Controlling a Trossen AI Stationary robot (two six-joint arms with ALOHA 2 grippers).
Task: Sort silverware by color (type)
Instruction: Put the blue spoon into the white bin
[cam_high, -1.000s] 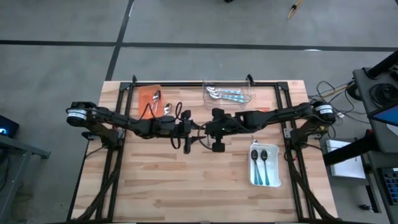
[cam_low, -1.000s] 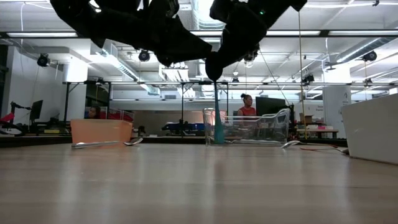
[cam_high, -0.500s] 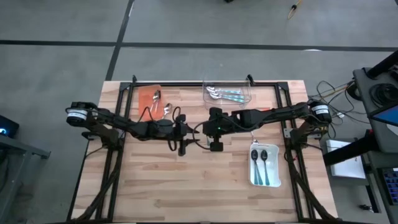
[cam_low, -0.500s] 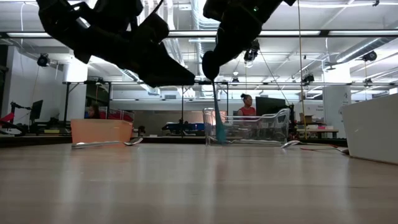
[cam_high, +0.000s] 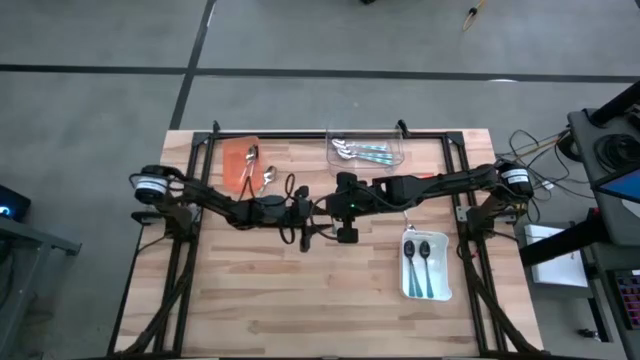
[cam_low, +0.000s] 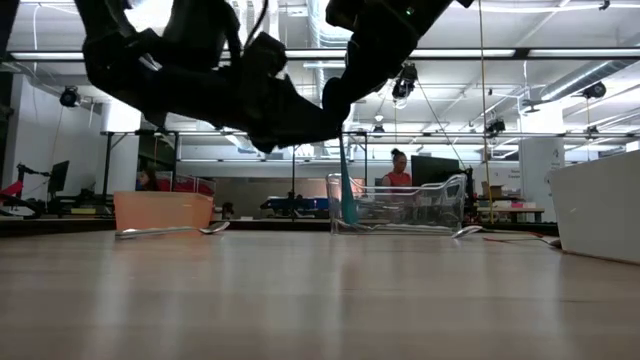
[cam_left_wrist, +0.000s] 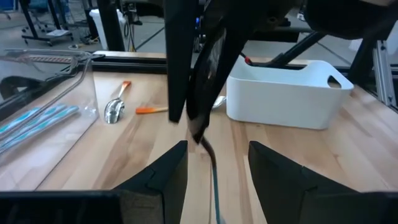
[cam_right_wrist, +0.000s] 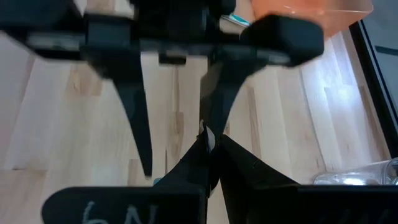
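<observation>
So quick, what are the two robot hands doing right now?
Left gripper: open, holding nothing, around a thin teal-handled spoon.
Right gripper: shut on that spoon.

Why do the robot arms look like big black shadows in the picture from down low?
Low view: bright ceiling lights shine behind the arms, so they show as dark shapes. High view: the table is lit evenly. Left wrist view: one spoon glints.
</observation>
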